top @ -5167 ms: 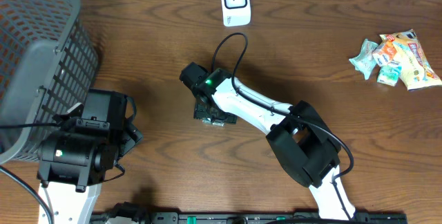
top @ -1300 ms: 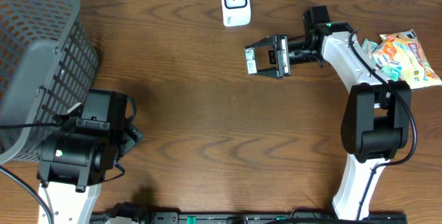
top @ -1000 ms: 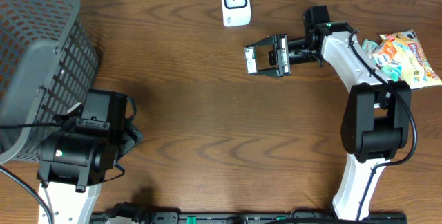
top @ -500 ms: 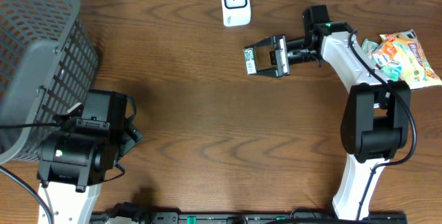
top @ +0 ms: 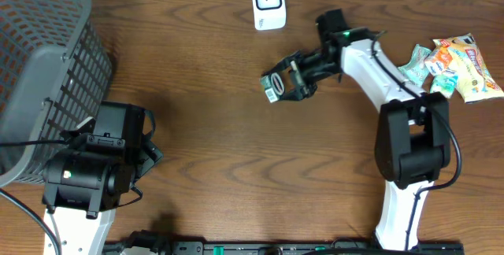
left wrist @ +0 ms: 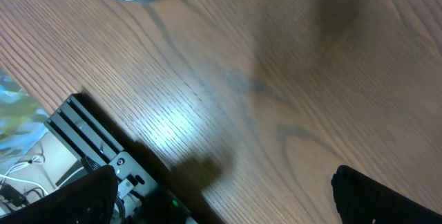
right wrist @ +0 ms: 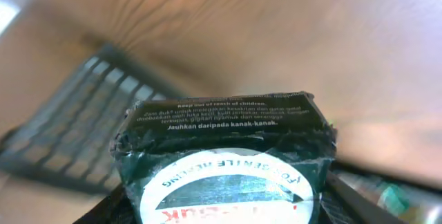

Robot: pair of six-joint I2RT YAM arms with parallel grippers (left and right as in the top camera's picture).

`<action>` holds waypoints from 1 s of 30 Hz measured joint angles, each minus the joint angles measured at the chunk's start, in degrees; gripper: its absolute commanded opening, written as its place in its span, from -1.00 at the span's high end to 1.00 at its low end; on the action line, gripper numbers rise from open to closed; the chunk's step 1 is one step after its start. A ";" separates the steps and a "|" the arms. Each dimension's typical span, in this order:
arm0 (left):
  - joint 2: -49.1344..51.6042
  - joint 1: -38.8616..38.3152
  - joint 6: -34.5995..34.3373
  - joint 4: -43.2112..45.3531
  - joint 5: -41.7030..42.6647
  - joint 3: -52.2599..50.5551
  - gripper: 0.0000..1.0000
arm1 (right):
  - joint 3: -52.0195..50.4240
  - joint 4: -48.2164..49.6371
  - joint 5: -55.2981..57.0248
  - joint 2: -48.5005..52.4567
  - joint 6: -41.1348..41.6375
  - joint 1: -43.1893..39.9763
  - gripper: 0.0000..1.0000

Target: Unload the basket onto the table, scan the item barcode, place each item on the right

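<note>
1. Dark packet [right wrist: 224, 137] close up, white print along its top edge, round white label with red lettering below.
2. Blurred grey basket [right wrist: 76, 120] left of it, on wooden tabletop [right wrist: 276, 30].

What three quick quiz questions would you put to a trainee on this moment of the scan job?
1. True or false: the right gripper holds a dark packet.
2. The white scanner sits: A) at the far edge of the table; B) inside the basket; C) in the left gripper.
3. Fill in: the left gripper's jaws stand ____.

Key: 1 true; 2 A; 3 open.
</note>
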 measured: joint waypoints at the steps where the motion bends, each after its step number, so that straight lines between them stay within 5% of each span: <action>1: 0.00 0.00 0.00 0.00 0.00 0.00 -0.95 | 0.00 -0.02 3.39 0.00 -0.79 0.83 -0.08; 16: 0.00 0.00 0.00 0.00 0.00 0.00 -0.95 | 0.00 -8.11 60.15 0.00 -4.57 19.82 -0.20; 30: 0.00 0.00 0.00 0.00 0.00 0.00 -0.95 | -0.13 -8.74 68.19 0.00 -5.11 24.85 -0.25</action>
